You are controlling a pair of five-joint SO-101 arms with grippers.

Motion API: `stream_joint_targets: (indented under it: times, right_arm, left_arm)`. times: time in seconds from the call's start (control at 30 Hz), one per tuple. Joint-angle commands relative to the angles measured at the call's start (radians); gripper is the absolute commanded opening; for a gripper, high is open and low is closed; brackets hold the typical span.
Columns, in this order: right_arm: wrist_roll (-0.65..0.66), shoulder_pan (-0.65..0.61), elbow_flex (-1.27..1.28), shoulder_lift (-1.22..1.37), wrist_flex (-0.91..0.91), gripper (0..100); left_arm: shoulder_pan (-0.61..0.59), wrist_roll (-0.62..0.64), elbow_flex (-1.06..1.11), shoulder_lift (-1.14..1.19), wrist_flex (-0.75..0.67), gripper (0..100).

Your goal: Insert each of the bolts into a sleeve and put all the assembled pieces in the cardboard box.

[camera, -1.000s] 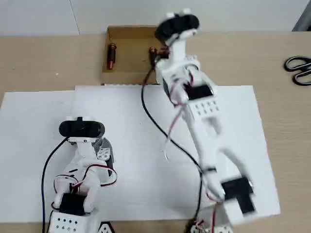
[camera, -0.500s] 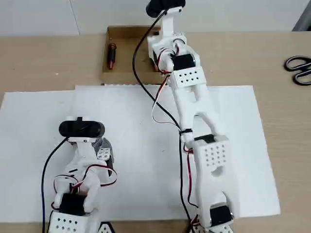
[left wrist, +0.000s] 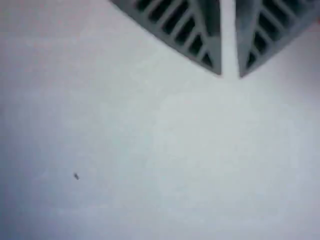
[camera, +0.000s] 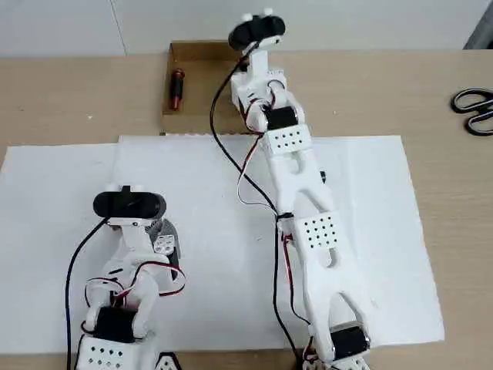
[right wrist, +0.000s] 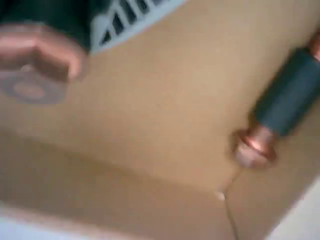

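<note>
The cardboard box [camera: 200, 52] sits at the desk's [camera: 77, 92] far edge, a little left of the middle, its near wall just beyond the far edge of the white paper sheet [camera: 200, 200]. The first assembled piece [camera: 177, 89], a copper bolt in a dark sleeve, lies on the box floor close to the left wall and roughly parallel to it.

The right arm [camera: 308, 223] stretches from the desk's near edge diagonally across the sheet, with its wrist over the right part of the box. In the right wrist view, the right pincer [right wrist: 75, 40] hangs above the box floor [right wrist: 165, 100] and seems to be pinching a second assembled piece [right wrist: 37, 60], whose copper head juts past the ribbed finger. The first assembled piece [right wrist: 280, 115] lies well apart from it, near a fold where floor meets wall, with bare cardboard between them.

The left arm [camera: 127, 254] is folded over the sheet's near-left part. The left pincer [left wrist: 230, 74] points down at the paper [left wrist: 150, 165], its jaws pressed almost together around nothing.

Scissors [camera: 471, 109] lie at the desk's right edge, well apart from both arms.
</note>
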Motion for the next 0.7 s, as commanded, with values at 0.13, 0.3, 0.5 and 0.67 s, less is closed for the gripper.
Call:
stream_joint_targets:
  times: [0.13, 0.3, 0.5, 0.67]
  right_arm:
    - [-0.009, -0.038, -0.075, 0.001, 0.015, 0.4]
    - [-0.009, -0.042, -0.075, 0.015, 0.061, 0.8]
    - [0.044, -0.047, -0.074, 0.018, 0.136, 0.8]
    - [0.054, -0.053, -0.077, 0.018, 0.183, 0.9]
  left_arm:
    - [-0.005, 0.002, -0.004, -0.012, -0.023, 1]
    - [-0.005, 0.002, -0.004, -0.012, -0.023, 1]
    - [-0.005, 0.002, -0.004, -0.012, -0.023, 1]
    - [-0.005, 0.002, -0.004, -0.012, -0.023, 1]
